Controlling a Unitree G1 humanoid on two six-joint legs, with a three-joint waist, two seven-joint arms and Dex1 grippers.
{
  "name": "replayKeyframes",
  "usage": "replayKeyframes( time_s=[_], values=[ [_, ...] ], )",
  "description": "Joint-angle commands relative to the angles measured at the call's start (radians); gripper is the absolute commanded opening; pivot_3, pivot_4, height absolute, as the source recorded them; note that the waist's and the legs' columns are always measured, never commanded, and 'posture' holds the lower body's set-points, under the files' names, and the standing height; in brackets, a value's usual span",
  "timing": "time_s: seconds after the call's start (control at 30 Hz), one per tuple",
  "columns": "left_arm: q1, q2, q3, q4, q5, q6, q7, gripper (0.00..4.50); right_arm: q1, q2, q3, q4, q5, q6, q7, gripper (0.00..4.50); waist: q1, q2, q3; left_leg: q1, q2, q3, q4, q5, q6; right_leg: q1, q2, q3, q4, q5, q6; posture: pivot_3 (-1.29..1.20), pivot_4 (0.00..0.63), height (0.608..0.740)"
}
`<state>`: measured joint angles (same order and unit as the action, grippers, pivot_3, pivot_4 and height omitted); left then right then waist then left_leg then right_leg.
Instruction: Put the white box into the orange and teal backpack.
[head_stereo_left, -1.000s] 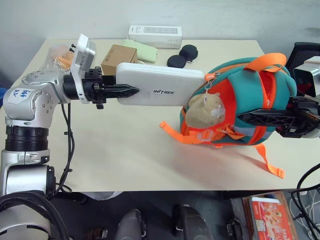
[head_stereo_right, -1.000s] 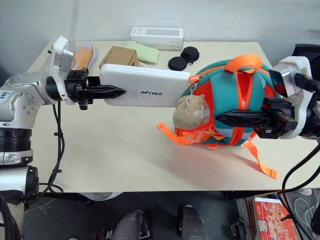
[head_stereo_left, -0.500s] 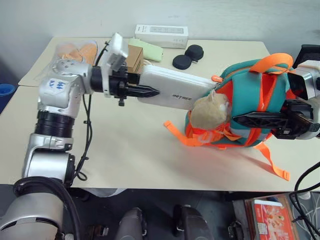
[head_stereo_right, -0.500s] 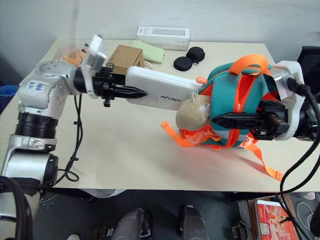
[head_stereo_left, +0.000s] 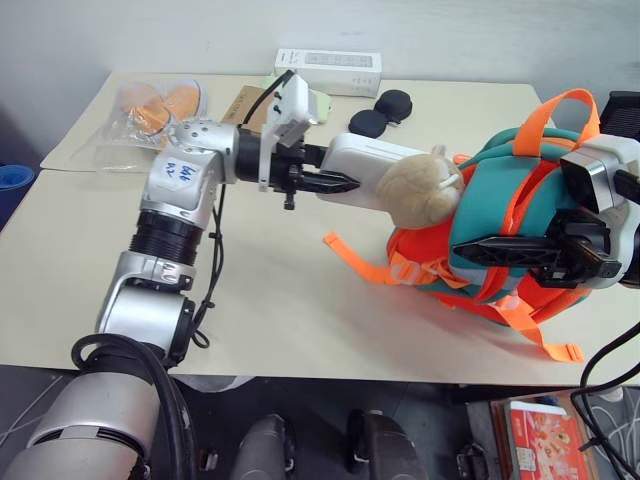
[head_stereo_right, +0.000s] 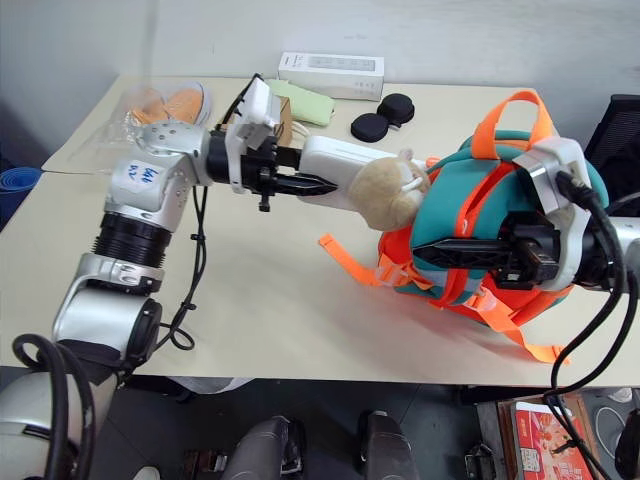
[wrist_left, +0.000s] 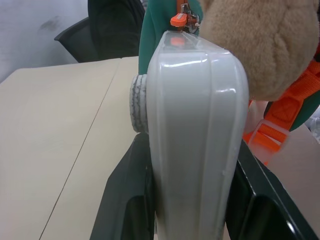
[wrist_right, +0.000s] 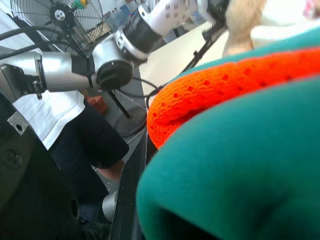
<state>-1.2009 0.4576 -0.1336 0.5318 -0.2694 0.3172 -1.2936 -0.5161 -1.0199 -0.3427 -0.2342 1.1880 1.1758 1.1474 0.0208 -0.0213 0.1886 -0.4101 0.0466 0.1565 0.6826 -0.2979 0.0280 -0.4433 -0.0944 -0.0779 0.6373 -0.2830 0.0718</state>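
Observation:
My left gripper (head_stereo_left: 338, 181) is shut on the near end of the white box (head_stereo_left: 368, 163), held on edge above the table. The box's far end runs behind the tan plush toy (head_stereo_left: 420, 190) up to the orange and teal backpack (head_stereo_left: 497, 215) and is hidden there. In the left wrist view the box (wrist_left: 195, 140) sits between my black fingers (wrist_left: 125, 200), with the plush toy (wrist_left: 255, 45) and an orange zipper pull (wrist_left: 178, 20) just beyond. At the right, my right gripper (head_stereo_left: 472, 247) is shut on the backpack's front, holding it up off the table.
At the table's far edge lie a long white carton (head_stereo_left: 328, 70), a brown cardboard box (head_stereo_left: 247, 104), a pale green item (head_stereo_left: 320, 101), two black round pieces (head_stereo_left: 377, 112) and a clear bag with orange contents (head_stereo_left: 150, 105). Orange straps (head_stereo_left: 355, 258) trail on the tabletop.
My left gripper has carried the box to the right and up to the backpack; less of the box shows. The right gripper has kept its hold. The camera has shifted.

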Motion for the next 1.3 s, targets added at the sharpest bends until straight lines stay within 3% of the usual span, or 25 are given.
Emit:
replayKeyframes(
  time_s=[0.03,0.27,0.57,0.93,1.1,1.3],
  values=[
    [-0.006,0.098,0.014,0.007,-0.009,0.026,-0.124,1.27,0.029,-0.077,-0.089,-0.015,0.018,-0.007,0.05,0.03,-0.005,0.0,0.0,0.0,0.0,0.0,0.0,0.0,0.0,0.0,0.0,0.0,0.0,0.0,0.0,0.0,0.15,0.74],
    [-0.035,0.197,0.013,-0.021,-0.058,0.14,-0.289,1.27,0.066,-0.147,-0.132,0.0,0.032,-0.005,0.105,0.03,-0.021,0.0,0.0,0.0,0.0,0.0,0.0,0.0,0.0,0.0,0.002,0.0,0.0,0.0,0.0,0.0,0.15,0.74],
    [-0.1,0.012,0.028,0.068,-0.03,0.038,-0.146,1.27,0.042,-0.121,-0.078,-0.026,0.03,-0.016,0.101,0.03,0.0,0.0,0.0,-0.001,-0.001,0.0,0.001,-0.001,0.001,0.0,0.001,0.0,0.0,0.0,0.0,0.0,0.15,0.74],
    [-0.22,-0.018,0.096,0.159,-0.087,0.129,-0.22,1.27,0.079,-0.124,-0.071,-0.048,0.02,-0.031,0.115,0.03,-0.005,0.0,0.0,-0.001,0.0,0.0,0.001,-0.001,0.001,0.0,0.003,0.0,0.0,0.0,0.0,0.0,0.15,0.74],
    [-0.169,-0.068,0.029,0.155,-0.027,0.047,-0.25,1.27,0.075,-0.118,-0.075,-0.054,0.032,-0.034,0.099,0.03,-0.005,0.0,0.0,-0.001,-0.001,0.0,0.001,-0.001,0.001,-0.001,0.003,0.0,0.0,0.0,0.0,0.0,0.15,0.74],
    [-0.126,-0.21,-0.02,0.239,0.067,-0.099,-0.101,1.27,0.072,-0.114,-0.09,-0.076,0.064,-0.031,0.075,0.03,0.004,0.0,0.0,-0.001,-0.001,0.0,0.002,-0.001,0.001,0.0,0.001,0.0,0.001,0.0,0.001,0.0,0.15,0.74]
  ],
)
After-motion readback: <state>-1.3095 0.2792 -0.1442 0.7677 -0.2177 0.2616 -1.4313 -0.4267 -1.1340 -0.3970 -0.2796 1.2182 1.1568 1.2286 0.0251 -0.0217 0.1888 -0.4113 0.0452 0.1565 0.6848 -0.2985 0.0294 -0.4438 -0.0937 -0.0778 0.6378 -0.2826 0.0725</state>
